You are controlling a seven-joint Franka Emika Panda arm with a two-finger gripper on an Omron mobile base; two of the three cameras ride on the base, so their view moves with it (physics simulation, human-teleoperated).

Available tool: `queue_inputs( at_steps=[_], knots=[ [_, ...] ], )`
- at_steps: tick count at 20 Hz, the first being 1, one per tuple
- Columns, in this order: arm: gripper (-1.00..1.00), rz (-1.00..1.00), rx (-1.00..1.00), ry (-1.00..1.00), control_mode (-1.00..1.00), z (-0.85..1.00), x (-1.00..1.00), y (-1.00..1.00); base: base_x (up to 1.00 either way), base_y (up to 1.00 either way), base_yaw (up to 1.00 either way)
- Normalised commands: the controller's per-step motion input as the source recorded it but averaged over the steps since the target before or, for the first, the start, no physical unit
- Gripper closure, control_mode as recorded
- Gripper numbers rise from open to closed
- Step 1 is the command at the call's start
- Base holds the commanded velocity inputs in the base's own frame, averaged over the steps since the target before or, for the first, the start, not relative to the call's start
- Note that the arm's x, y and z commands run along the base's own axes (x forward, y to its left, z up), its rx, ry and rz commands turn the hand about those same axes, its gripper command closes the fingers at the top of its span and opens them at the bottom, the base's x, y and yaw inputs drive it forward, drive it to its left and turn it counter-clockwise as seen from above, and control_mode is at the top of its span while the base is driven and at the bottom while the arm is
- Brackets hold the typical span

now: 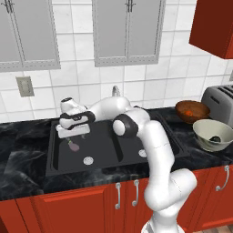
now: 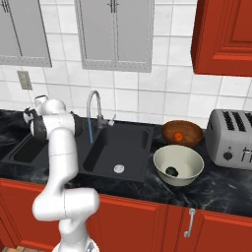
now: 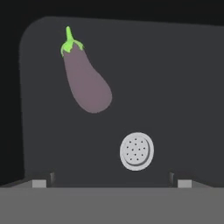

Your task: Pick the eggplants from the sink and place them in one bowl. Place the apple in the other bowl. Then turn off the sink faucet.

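Observation:
A pale purple eggplant (image 3: 86, 83) with a green stem lies on the floor of the left basin of the black sink (image 1: 61, 161), up and left of the round silver drain (image 3: 136, 151). My gripper (image 1: 73, 138) hangs open just above this eggplant (image 1: 73, 145), nothing between its fingertips (image 3: 41, 183). The almost black eggplant (image 2: 171, 171) rests inside the pale grey-cream bowl (image 2: 192, 174). In the reddish-brown bowl (image 2: 192, 129) sits the red-orange apple (image 2: 178, 137). A thin blue stream of water runs from the silver gooseneck faucet (image 2: 92, 101).
A silver toaster (image 2: 230, 138) stands on the dark marble counter right of both bowls. The right basin holds a second drain (image 2: 118, 169). My white arm stretches across the sink divider. Wall cabinets hang above, and red cabinet doors run below.

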Motion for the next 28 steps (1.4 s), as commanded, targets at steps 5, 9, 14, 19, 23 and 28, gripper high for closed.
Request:
queue_inputs(
  at_steps=[5,9,14,19,23,28],
  knots=[
    [-1.00,0.00,0.00,0.00,-1.00,-0.18,0.00,0.00,0.00,0.00,0.00],
    [-1.00,0.00,0.00,-0.01,-1.00,-0.43,0.11,-0.02,0.00,0.00,0.00],
    [-1.00,0.00,0.00,0.00,-1.00,-0.45,0.24,-0.04,0.00,0.00,0.00],
    [-1.00,0.00,0.00,0.00,-1.00,-0.34,0.21,0.00,0.00,0.00,0.00],
    [-1.00,0.00,0.00,0.00,-1.00,-0.24,0.19,0.01,0.00,0.00,0.00],
    [-1.00,0.00,0.00,0.00,-1.00,-0.24,0.24,0.10,0.00,0.00,0.00]
  ],
)
